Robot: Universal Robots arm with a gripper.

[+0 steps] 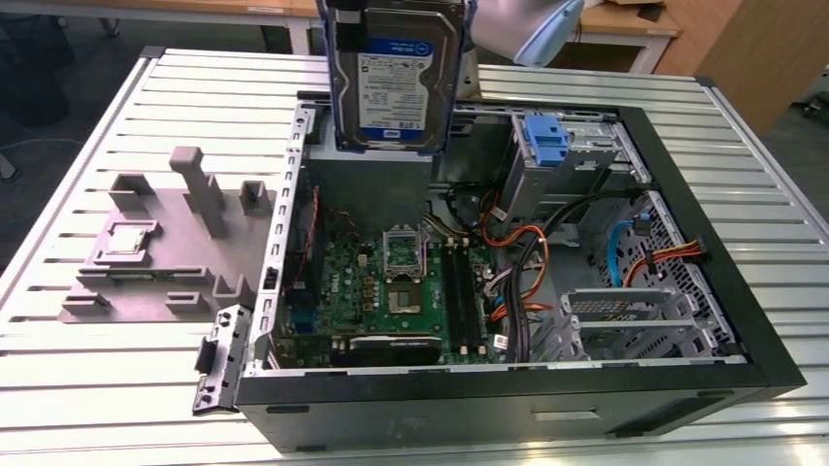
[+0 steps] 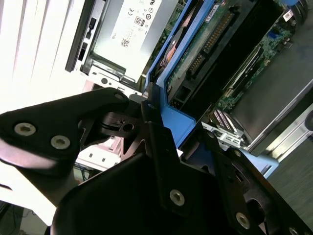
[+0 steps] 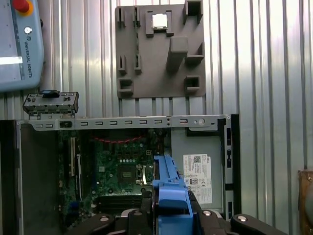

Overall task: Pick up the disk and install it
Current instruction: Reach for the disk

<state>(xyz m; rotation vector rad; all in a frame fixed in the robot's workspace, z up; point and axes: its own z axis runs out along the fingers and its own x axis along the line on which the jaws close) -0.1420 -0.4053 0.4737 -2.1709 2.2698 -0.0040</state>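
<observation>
The disk, a silver hard drive with a white-and-blue label and a blue carrier bracket, hangs upright above the far side of the open computer case. In both wrist views my gripper is shut on it, with black fingers pressing either side of the blue bracket. In the second wrist view the disk's circuit-board side faces the camera. The silver arm reaches in from the exterior view's top.
Inside the case lie a green motherboard, orange and black cables, a drive cage with a bare blue bracket and a grey box with a white sticker. A grey fixture plate and a control pendant rest on the slatted table.
</observation>
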